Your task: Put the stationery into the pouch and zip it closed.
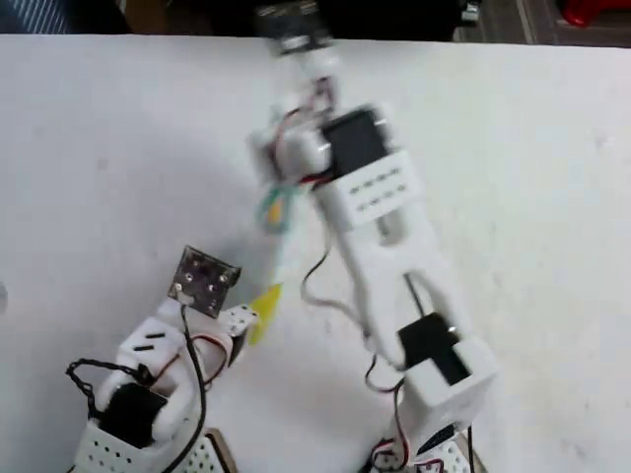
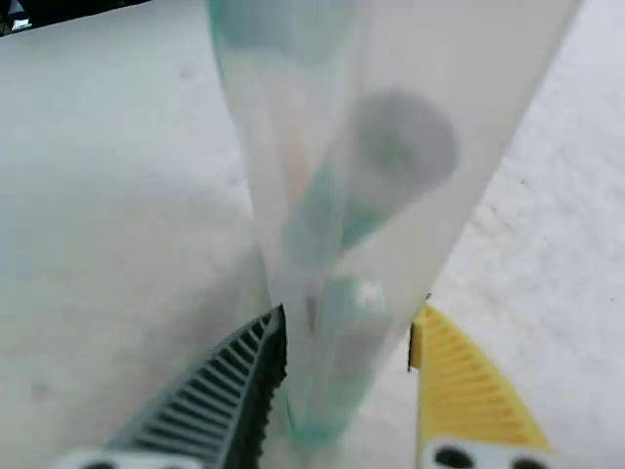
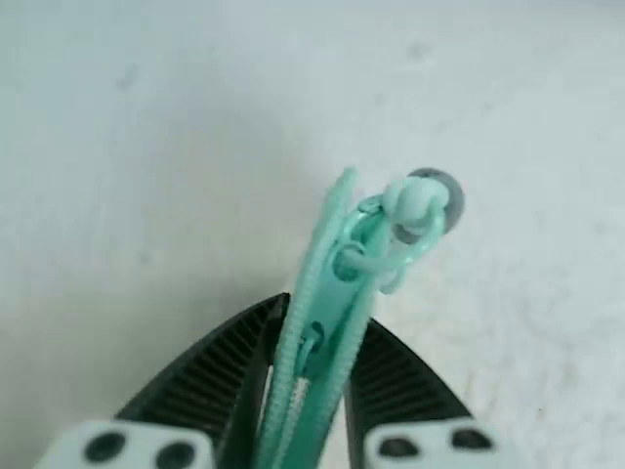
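A translucent pouch (image 2: pixel 391 147) stands on edge over the white table, with a teal pen (image 2: pixel 322 225) and a grey round-ended item (image 2: pixel 405 142) dimly visible inside. My left gripper (image 2: pixel 347 327) is open around its lower end, one dark finger and one yellow finger (image 2: pixel 459 391) on either side. In the high view the pouch (image 1: pixel 277 251) runs as a narrow strip from the left gripper (image 1: pixel 258 313) up to the right gripper (image 1: pixel 273 205). My right gripper (image 3: pixel 317 322) is shut on the teal zipper edge (image 3: pixel 327 283); the zipper pull (image 3: pixel 415 210) hangs just past the fingertips.
The white table (image 1: pixel 108 148) stretches open to the left and right of both arms. The right arm (image 1: pixel 394 246) slants from the near right edge to the table's far middle. Dark floor lies beyond the far edge.
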